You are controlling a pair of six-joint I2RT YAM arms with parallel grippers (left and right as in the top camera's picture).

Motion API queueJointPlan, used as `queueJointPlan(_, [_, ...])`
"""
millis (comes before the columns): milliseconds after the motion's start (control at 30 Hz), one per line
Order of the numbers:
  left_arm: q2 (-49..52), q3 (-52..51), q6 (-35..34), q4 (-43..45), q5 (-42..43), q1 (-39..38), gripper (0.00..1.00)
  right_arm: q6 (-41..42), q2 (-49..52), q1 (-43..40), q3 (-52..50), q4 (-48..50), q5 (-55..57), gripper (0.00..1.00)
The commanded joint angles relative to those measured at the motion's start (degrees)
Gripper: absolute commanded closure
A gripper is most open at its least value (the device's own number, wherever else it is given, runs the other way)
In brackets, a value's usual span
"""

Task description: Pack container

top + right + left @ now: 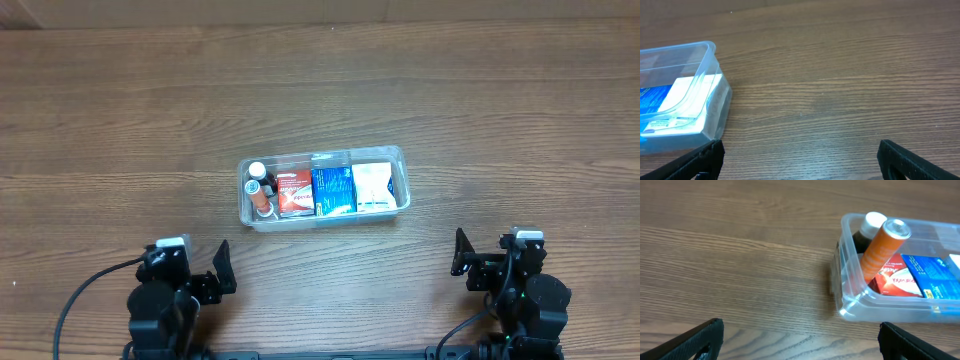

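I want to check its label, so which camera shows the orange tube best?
The left wrist view: the orange tube is close up, tilted, at one end of the container. The overhead view shows it tiny, from above. The right wrist view shows only the container's other end.

1. We see bright, even light on the wooden table (120,120), seemingly from above, with no hard shadows.
2. We note only a thin, soft shadow beside the container (855,305) in the left wrist view.
3. We catch small white glints on its clear rim and on the cap of the orange tube (879,255).
4. We find the overhead view soft, its labels unreadable; the wrist views render the wood grain crisply.
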Motion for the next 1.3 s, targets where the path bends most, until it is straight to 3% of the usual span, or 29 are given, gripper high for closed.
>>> queueJointPlan(0, [-5.14, -5.16, 0.87, 1.31, 1.18, 0.0, 0.0, -0.04, -0.46, 0.0, -0.94, -0.15, -0.37, 0.0])
queueJointPlan(1267, [-5.55, -8.33, 0.9, 1.38, -0.76, -0.11, 0.0, -0.04, -0.46, 0.0, -0.94, -0.15, -0.37, 0.0])
